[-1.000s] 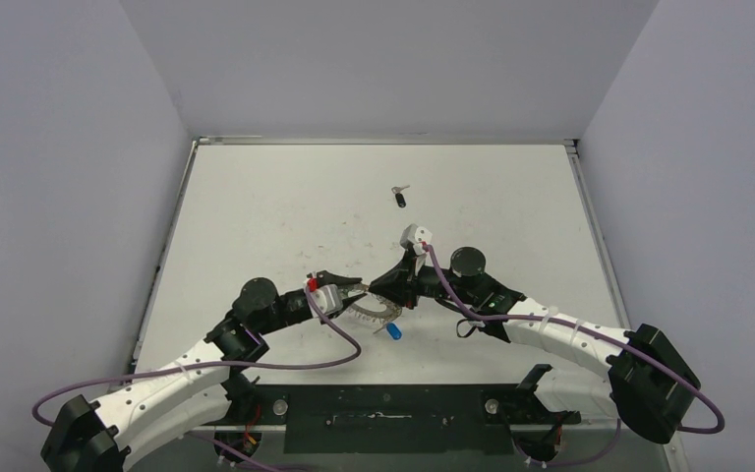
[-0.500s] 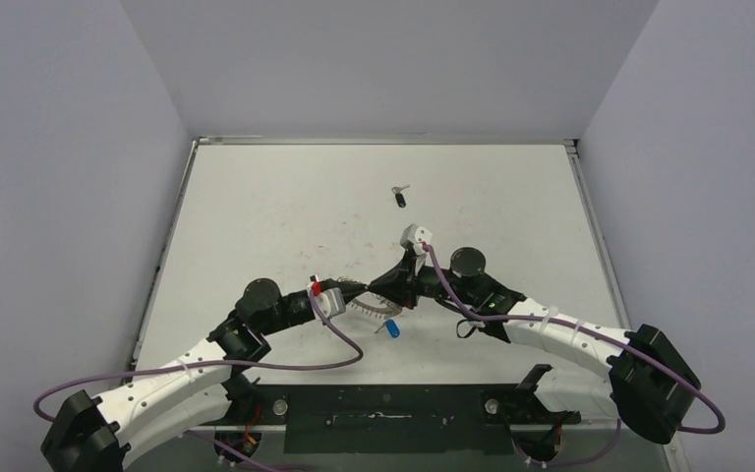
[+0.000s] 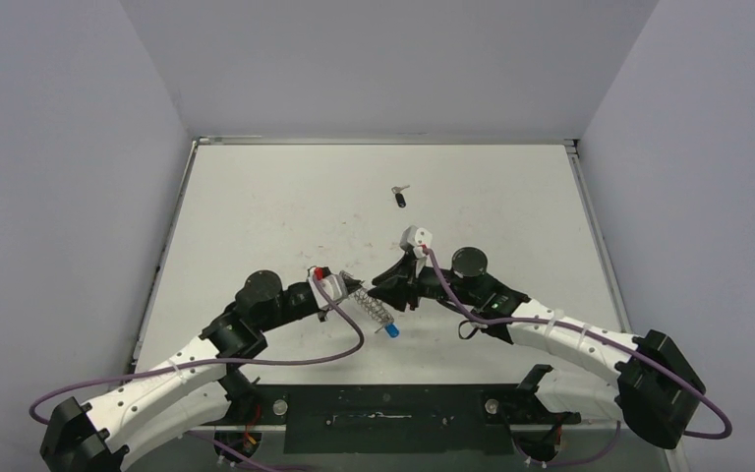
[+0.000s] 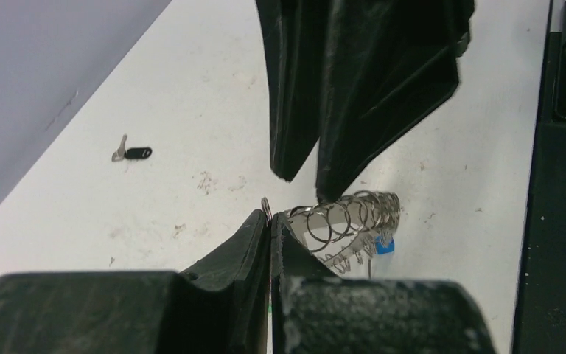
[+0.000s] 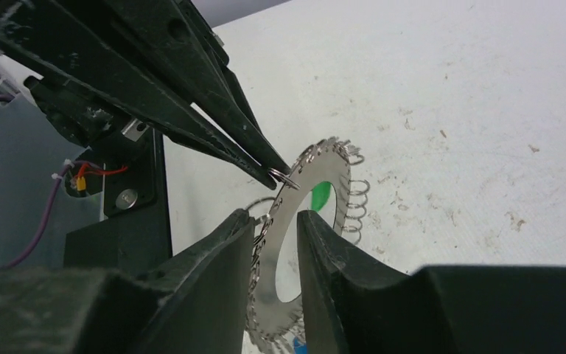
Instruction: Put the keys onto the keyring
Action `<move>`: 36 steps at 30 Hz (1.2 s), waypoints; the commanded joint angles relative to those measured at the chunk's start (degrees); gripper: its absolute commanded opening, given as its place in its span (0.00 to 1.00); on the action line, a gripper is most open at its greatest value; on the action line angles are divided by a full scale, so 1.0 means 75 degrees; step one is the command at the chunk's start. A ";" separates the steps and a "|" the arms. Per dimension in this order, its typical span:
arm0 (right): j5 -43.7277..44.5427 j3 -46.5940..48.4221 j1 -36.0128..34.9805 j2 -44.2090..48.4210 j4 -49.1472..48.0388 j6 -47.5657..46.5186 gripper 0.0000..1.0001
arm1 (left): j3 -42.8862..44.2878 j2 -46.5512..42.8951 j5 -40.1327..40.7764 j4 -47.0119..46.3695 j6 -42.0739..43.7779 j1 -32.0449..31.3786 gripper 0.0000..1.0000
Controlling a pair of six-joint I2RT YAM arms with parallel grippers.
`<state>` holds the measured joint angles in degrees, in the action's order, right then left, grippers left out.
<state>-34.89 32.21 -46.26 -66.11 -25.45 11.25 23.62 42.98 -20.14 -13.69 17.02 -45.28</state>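
The keyring (image 3: 376,311) was held up over the tabletop (image 3: 256,197), the left hand (image 4: 269,221) pressed together on a small loop of its rim and the right hand (image 5: 276,218) slightly apart around its flat band. I judged the ring was being steadied; next one hand must fetch the black-headed key (image 3: 399,200) lying well apart, farther back. The right wrist view showed the pinched loop plainly but not that key.
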 commanded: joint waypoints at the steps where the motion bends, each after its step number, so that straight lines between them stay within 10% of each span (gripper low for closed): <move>1: -0.0143 0.0413 -0.0056 0.0590 0.0033 -0.0591 0.36 | 0.0783 -0.0120 0.0711 0.0872 -0.0550 0.0037 0.00; 7: -0.0256 0.0633 -0.0057 0.0926 0.0850 -0.1635 0.54 | 0.1117 -0.0226 0.0690 0.1775 -0.0721 0.0037 0.00; 23: -0.1224 0.1561 -0.0824 -0.0388 0.2548 -0.4418 0.49 | 0.1888 0.0178 -0.1584 0.2952 -0.0809 0.0105 0.00; 36: -0.0990 0.1542 -0.0912 -0.0438 0.2806 -0.4686 0.00 | 0.1794 0.0152 -0.1731 0.2700 -0.0887 0.0128 0.00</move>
<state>-42.44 41.50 -52.93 -70.02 -4.56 -21.89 34.46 45.12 -30.76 11.27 10.96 -44.45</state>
